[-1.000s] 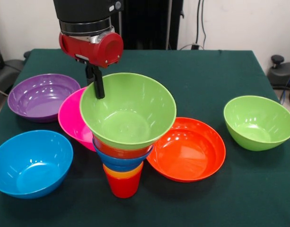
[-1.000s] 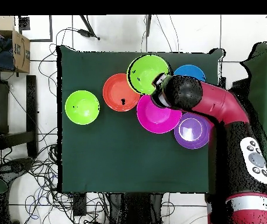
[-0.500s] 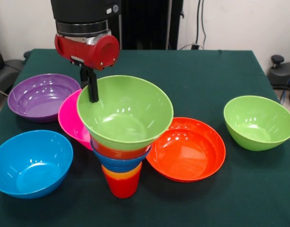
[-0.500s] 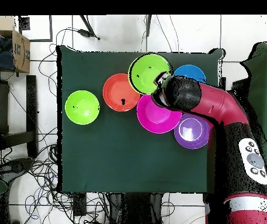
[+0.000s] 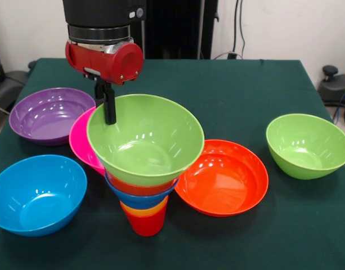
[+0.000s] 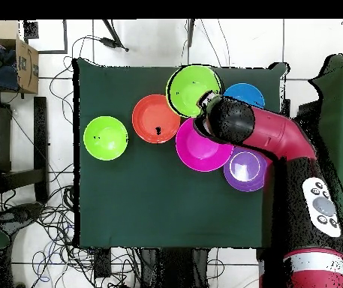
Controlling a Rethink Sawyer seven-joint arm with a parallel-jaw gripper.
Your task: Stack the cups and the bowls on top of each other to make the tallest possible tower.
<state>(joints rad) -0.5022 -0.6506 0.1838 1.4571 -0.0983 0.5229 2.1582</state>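
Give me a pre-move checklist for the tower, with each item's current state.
1. End effector at the rim of the top lime green bowl: ok, on its rim at the picture's left.
2. End effector's grip on that rim: cannot tell.
3. Top bowl level: not ok, it tilts.
4. Tower upright on the red cup: ok, though top-heavy.
5. Neighbours clear of the tower: not ok, the pink bowl and the large orange-red bowl crowd it.
6. Bowls left to add: ok, second lime green bowl, purple bowl and light blue bowl sit free.
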